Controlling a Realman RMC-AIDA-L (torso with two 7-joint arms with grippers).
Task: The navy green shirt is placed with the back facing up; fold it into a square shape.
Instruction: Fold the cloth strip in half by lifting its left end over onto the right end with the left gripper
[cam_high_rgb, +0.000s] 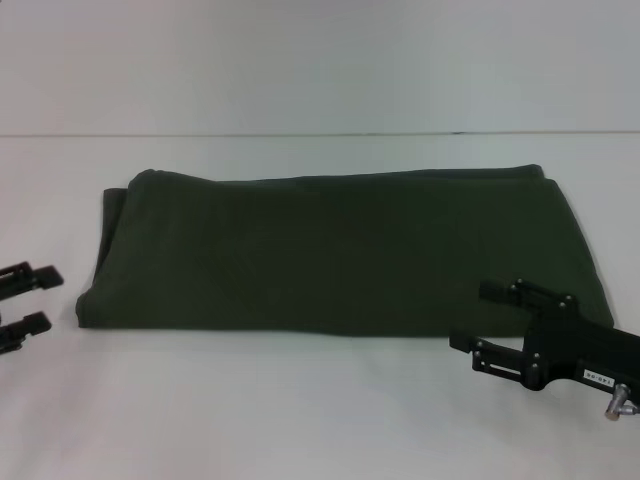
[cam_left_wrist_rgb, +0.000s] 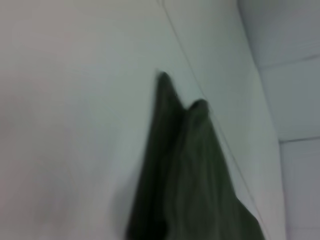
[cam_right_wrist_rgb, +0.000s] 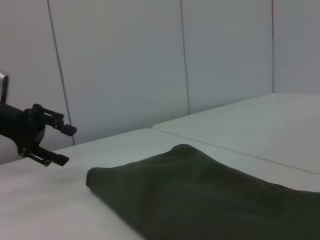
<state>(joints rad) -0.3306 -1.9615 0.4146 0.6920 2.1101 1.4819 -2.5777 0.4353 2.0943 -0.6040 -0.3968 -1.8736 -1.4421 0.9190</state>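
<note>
1. White tabletop (cam_high_rgb: 300, 420) all round; the right gripper (cam_high_rgb: 478, 318) hovers with fingers spread and empty at the near right corner of the navy green shirt (cam_high_rgb: 340, 250).
2. Off the opposite end, the left gripper (cam_high_rgb: 30, 298) moves, also parted.
3. Shirt lies mid-table, a folded band running left to right.
4. I'd pinch both right-hand corners together, keeping layers aligned, and carry them straight across.

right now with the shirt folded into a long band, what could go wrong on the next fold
1. The navy green shirt is stacked in layers, so the open right gripper at its near right corner may pinch only the top layer.
2. The open left gripper is off the shirt's left edge; if only one arm lifts, the band may skew.
3. The left end looks rounded and uneven, so edges may misalign.
</note>
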